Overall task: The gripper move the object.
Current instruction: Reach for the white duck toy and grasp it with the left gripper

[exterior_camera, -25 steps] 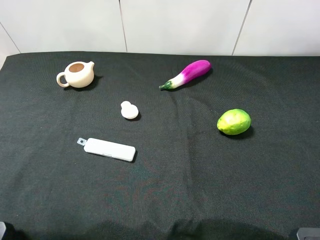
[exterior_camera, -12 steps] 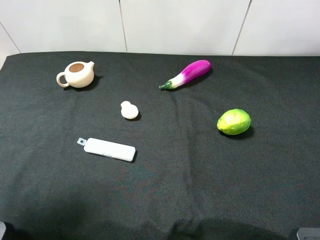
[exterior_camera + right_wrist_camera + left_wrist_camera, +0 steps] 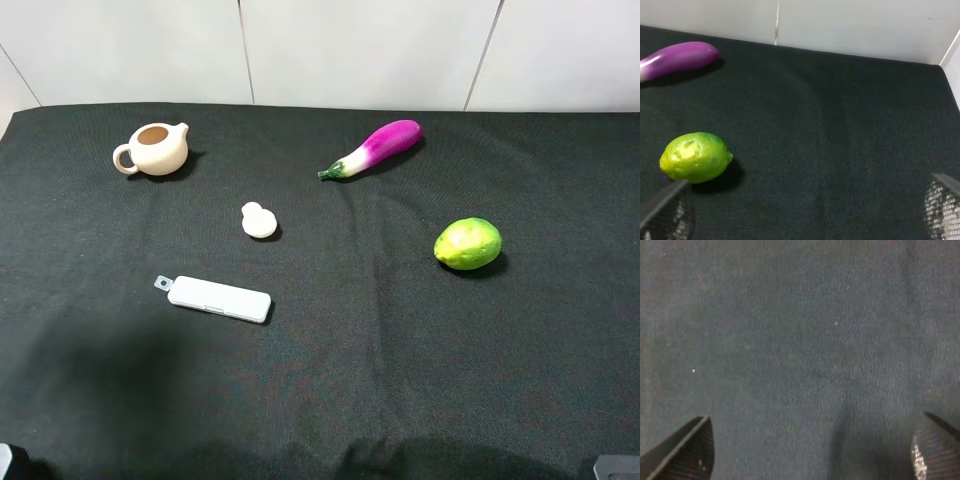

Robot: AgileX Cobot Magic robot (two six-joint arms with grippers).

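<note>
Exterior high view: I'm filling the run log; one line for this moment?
object: free, ungrasped | left gripper: open, empty | right gripper: open, empty, lime ahead

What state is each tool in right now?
Left tool: open, holding nothing, over the black cloth.
Right tool: open, holding nothing; the lime is in view, not gripped.
</note>
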